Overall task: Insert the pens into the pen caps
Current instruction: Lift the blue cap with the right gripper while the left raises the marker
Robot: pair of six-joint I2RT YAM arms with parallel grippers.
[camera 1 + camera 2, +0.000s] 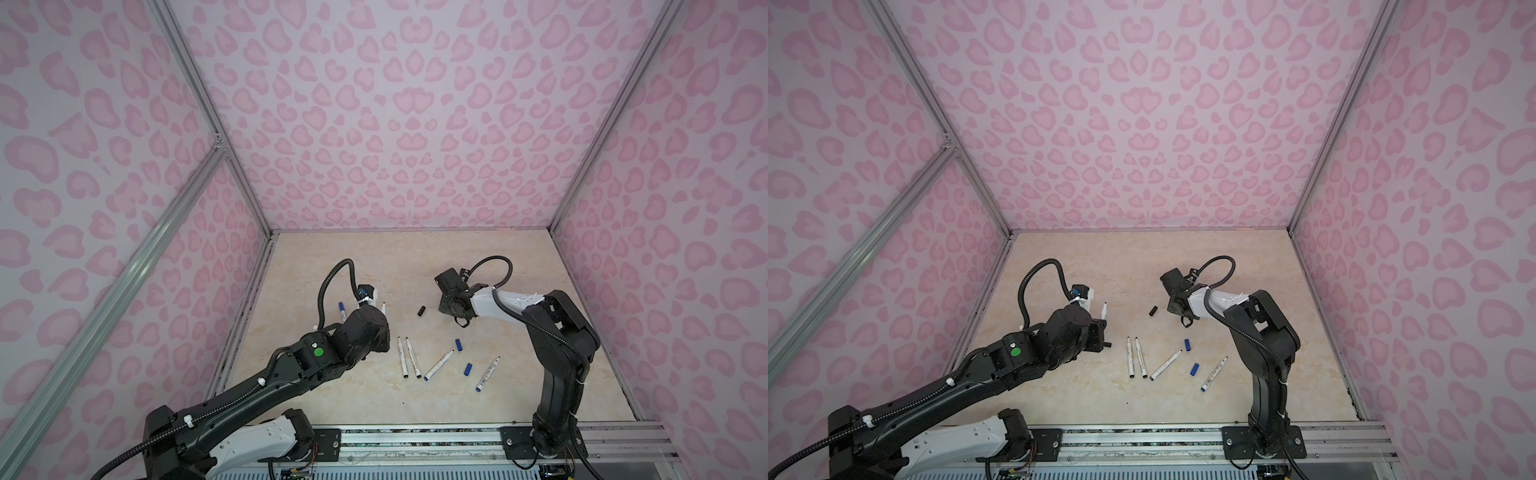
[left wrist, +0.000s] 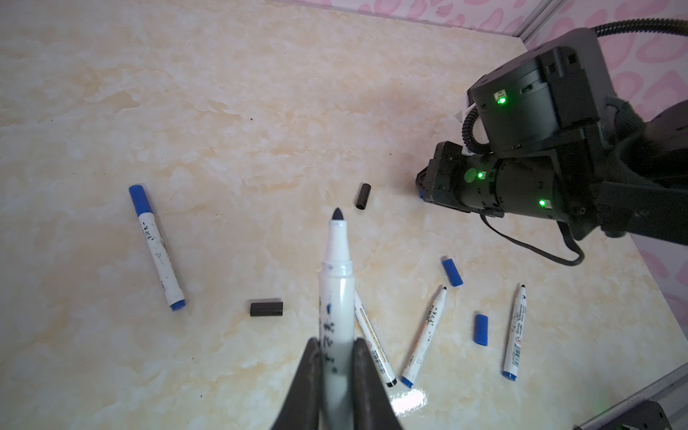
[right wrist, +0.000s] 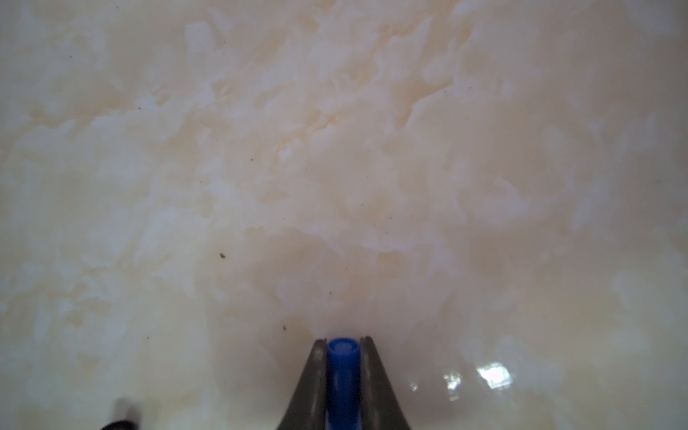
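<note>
My left gripper [image 2: 337, 344] is shut on a white pen [image 2: 337, 283] whose dark tip points away from the jaws; the pen also shows in both top views [image 1: 383, 308] [image 1: 1104, 309]. My right gripper [image 3: 342, 340] is shut on a blue pen cap [image 3: 342, 365], low over the table right of centre. Several uncapped pens [image 1: 402, 357] [image 1: 439, 365] [image 1: 487, 374] lie at the front middle. Two blue caps [image 1: 459, 344] [image 1: 468, 369] and a black cap [image 1: 422, 311] lie loose. Another black cap [image 2: 266, 309] sits near the held pen.
A pen with a blue cap on it [image 2: 156, 245] lies to the left, also visible in a top view [image 1: 342, 311]. The marble-patterned table [image 1: 415, 257] is boxed in by pink patterned walls [image 1: 395, 124] and an aluminium rail [image 1: 415, 440] along the front.
</note>
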